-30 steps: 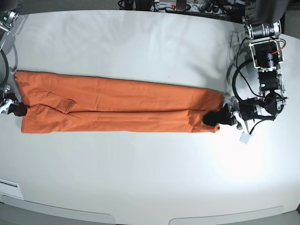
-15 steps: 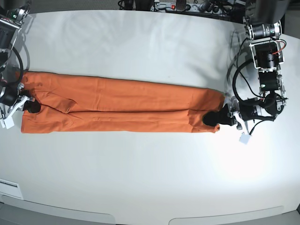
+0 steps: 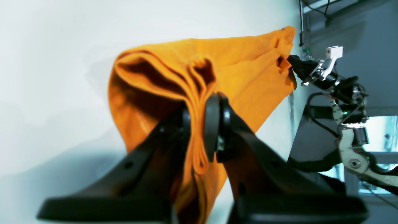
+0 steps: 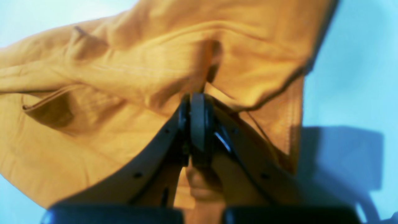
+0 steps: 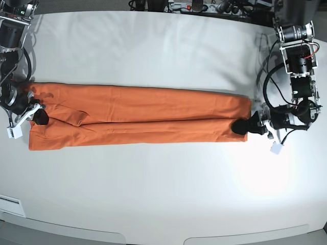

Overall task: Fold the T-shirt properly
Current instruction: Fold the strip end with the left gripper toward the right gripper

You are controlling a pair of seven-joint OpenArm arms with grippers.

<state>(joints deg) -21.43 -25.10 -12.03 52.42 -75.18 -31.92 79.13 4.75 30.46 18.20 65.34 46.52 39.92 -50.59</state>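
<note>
A: The T-shirt lies as a long band across the white surface, both ends pinched: left end effector clamped on one, right end effector on the other.

B: Thin fabric, mind you. I'd worry one end slips out under tension. Cables and gear crowd the far edge.

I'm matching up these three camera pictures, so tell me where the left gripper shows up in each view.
Base: the left gripper sits at right of centre, shut on the T-shirt's right end.
Left wrist: low centre, a bunched fold clamped between its fingers.
Right wrist: not in it.
Shared landmark: the orange T-shirt; the right gripper also shows in the left wrist view.
</note>
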